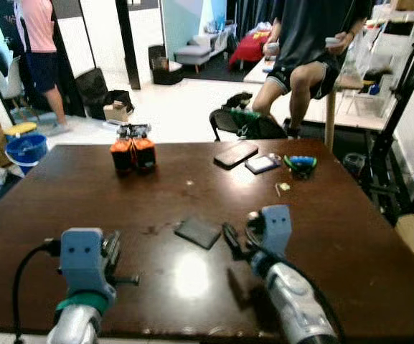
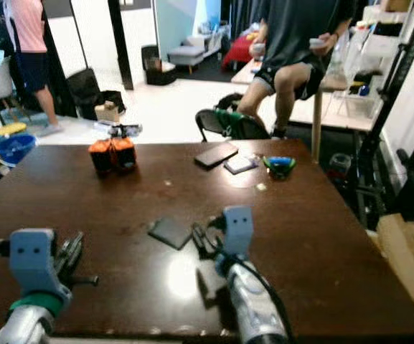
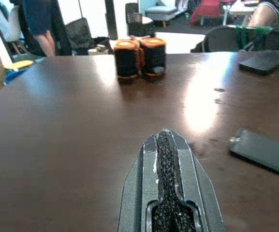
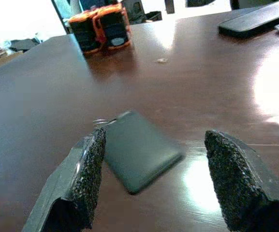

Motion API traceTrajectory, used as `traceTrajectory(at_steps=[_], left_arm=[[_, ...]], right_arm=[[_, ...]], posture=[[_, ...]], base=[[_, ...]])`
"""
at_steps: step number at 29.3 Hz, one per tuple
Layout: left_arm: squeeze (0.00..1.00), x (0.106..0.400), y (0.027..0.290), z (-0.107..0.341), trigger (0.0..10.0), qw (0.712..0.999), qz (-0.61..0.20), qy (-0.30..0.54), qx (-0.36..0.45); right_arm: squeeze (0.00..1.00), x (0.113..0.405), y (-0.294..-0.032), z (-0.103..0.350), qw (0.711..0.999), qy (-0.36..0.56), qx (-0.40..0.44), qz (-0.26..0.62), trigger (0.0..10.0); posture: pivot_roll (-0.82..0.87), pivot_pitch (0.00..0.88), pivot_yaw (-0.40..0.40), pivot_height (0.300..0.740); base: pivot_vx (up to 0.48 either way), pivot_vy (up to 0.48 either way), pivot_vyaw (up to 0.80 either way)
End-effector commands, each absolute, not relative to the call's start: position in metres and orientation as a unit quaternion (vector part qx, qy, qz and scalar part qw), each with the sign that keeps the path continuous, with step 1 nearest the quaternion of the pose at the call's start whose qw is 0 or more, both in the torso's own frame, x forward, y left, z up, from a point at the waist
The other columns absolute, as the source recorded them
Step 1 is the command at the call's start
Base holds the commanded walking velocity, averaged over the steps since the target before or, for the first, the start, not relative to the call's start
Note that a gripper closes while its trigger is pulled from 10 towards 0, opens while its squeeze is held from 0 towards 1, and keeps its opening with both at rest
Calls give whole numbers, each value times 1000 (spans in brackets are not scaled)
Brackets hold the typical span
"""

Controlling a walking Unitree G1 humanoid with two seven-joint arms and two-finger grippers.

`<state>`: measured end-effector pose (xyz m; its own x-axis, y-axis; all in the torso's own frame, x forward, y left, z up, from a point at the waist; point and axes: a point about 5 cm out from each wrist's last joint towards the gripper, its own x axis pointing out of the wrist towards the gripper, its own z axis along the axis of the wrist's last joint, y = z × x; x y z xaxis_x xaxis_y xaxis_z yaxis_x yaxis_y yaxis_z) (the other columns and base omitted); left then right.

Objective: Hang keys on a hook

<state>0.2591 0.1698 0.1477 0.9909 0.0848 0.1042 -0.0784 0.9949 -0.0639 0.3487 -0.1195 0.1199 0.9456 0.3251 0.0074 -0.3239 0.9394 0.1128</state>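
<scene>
Fob, flat and dark with a small metal ring at one corner, lies flat on the brown table, near the front edge and a bit right of centre. We read it as the key item; no actual key blades can be made out. Right gripper sits low over the table just to the right of the fob, fingers spread wide. In the right wrist view the fob lies just ahead of the gap between the two pads, apart from both. Left gripper is low over the table at front left, well apart from the fob, its fingers pressed together with nothing between them. Further back on the left we see a pair of orange-and-black cylinders standing upright, touching each other. Back right: a dark phone, a small flat card-like thing just beside it, then a green-and-blue object. A tiny pale item lies nearer to us than those; too small to identify. Beyond the table there is a dark chair. A person in dark shorts sits on a pale table, a person in a pink top stands far left, and a blue bucket stands on the floor.
</scene>
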Motion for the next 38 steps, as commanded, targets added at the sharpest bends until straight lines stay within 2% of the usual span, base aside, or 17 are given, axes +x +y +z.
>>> traceTrajectory(at_steps=[1, 8, 16, 38], left_arm=[[0, 257, 171, 144, 10000, 998, 42, -43, -33], [0, 258, 170, 145, 10000, 998, 34, -47, -23], [0, 257, 169, 147, 10000, 998, 30, -52, -26], [0, 258, 171, 146, 10000, 998, 35, -48, -28]], right_arm=[[0, 348, -121, 116, 985, 14, 61, 160, 10000], [0, 348, -121, 116, 985, 15, 61, 159, 10000], [0, 348, -120, 116, 985, 14, 62, 159, 10000], [0, 348, -123, 115, 987, 15, 59, 152, 10000]], posture=[[-6, 0, 139, 740], [-6, 0, 139, 740], [-7, 0, 140, 740], [-8, 0, 145, 740]], base=[[0, 480, 0], [0, 218, 0], [0, -480, 0], [0, 0, 0]])
